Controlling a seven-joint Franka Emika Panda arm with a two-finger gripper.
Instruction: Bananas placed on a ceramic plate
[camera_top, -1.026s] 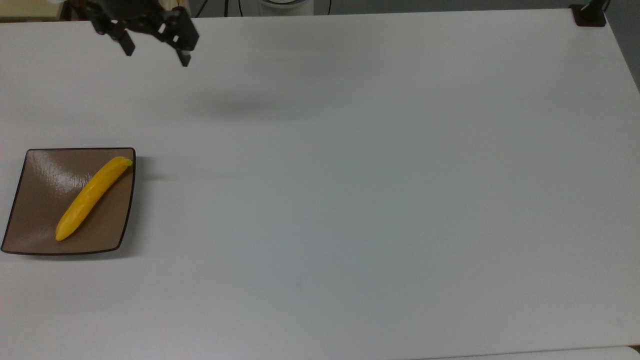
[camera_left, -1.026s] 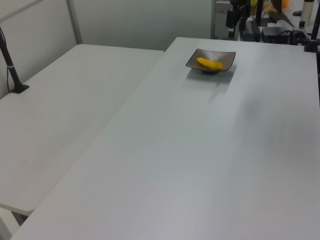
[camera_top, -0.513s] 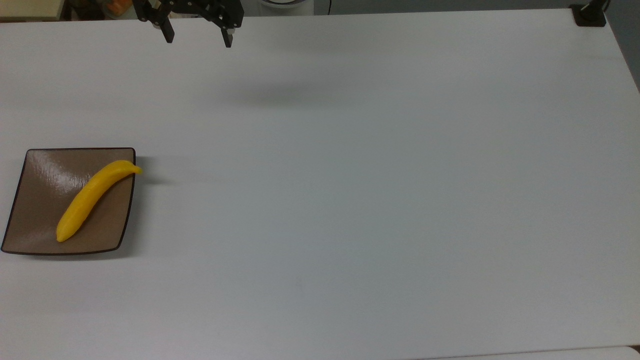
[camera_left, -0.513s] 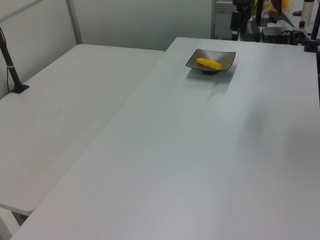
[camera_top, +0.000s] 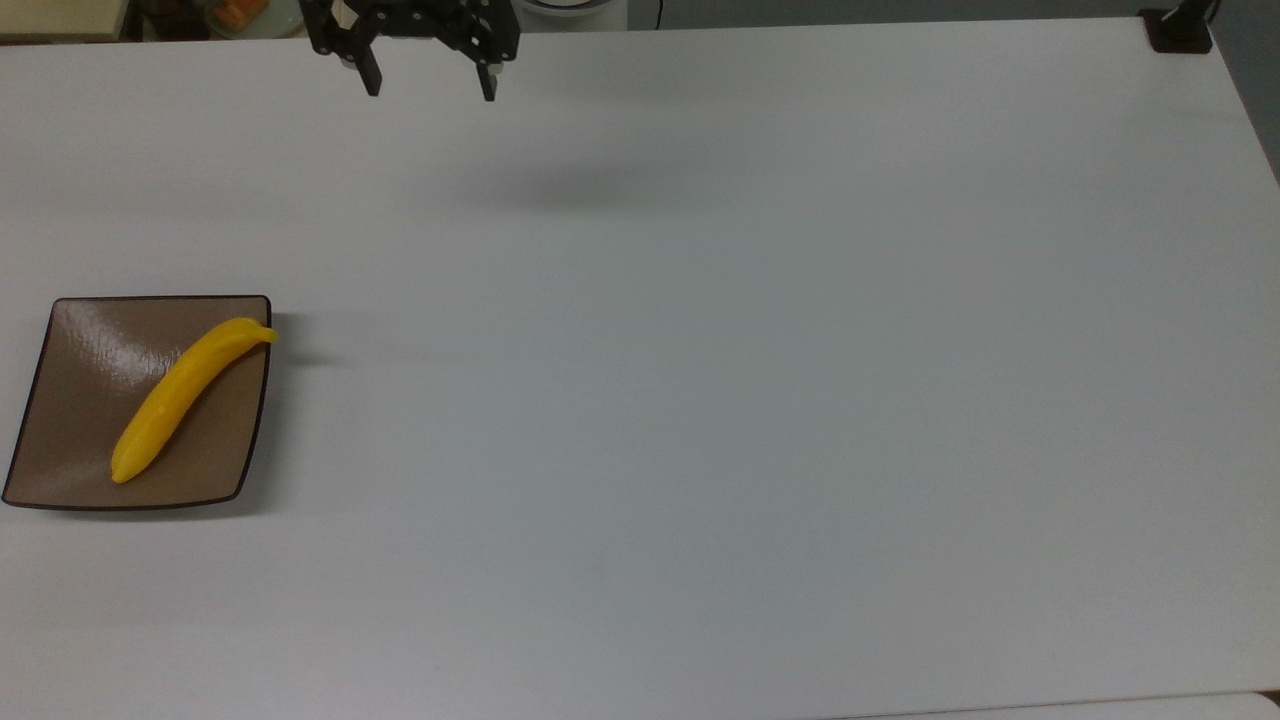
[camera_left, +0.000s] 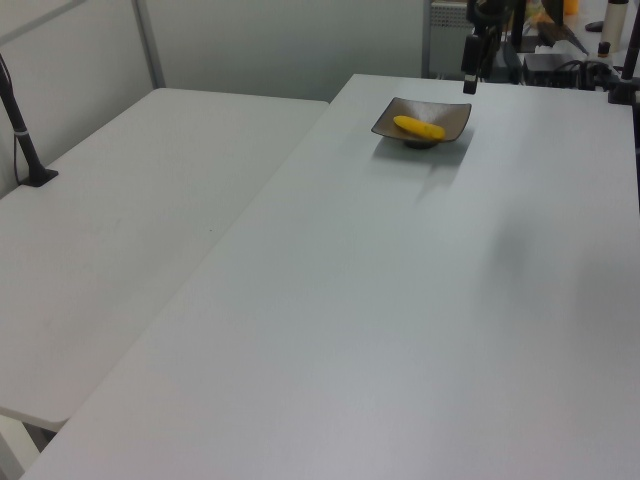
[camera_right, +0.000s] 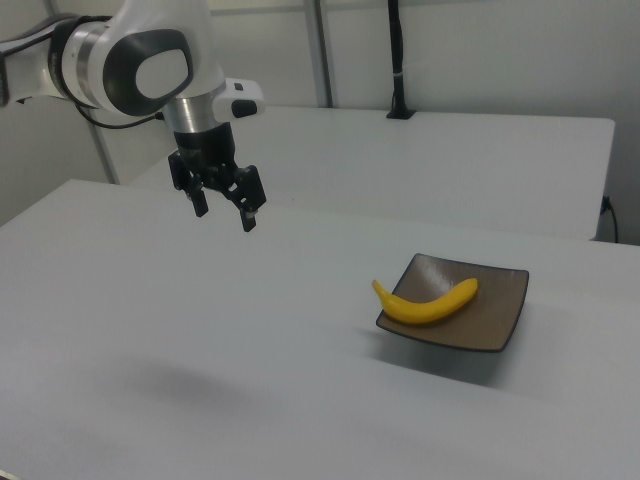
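White table (camera_top: 700, 400), bare but for one dish; a second white table stands beyond it in the right view, with a black post rising behind.

Top view, left to right: ceramic plate (camera_top: 80, 400) at the top view's far left, well apart from the jaws and nearer the camera than they are. Banana (camera_top: 185, 395) lies diagonally across it, stem tip poking just over the rim at the corner on the jaws' side. Gripper (camera_top: 430, 88) hangs high over the far edge, to the top view's right of the plate, jaws apart and holding nothing.

Judgement: placing looks done. Fruit rests on the dish, fingers empty, arm clear. Nothing left but perhaps parking the arm. The overhanging stem is the only loose end; it looks stable.

View differences: the right view shows the arm's white body (camera_right: 150, 60) and the height of the gripper (camera_right: 222, 207) above the table, which the top view flattens. It also shows the banana (camera_right: 428, 303) curving up at both ends, stem past the plate (camera_right: 500, 310) edge. The left view sets plate (camera_left: 455, 112) and banana (camera_left: 420, 127) far off, gripper (camera_left: 470, 80) just beyond, near background clutter.
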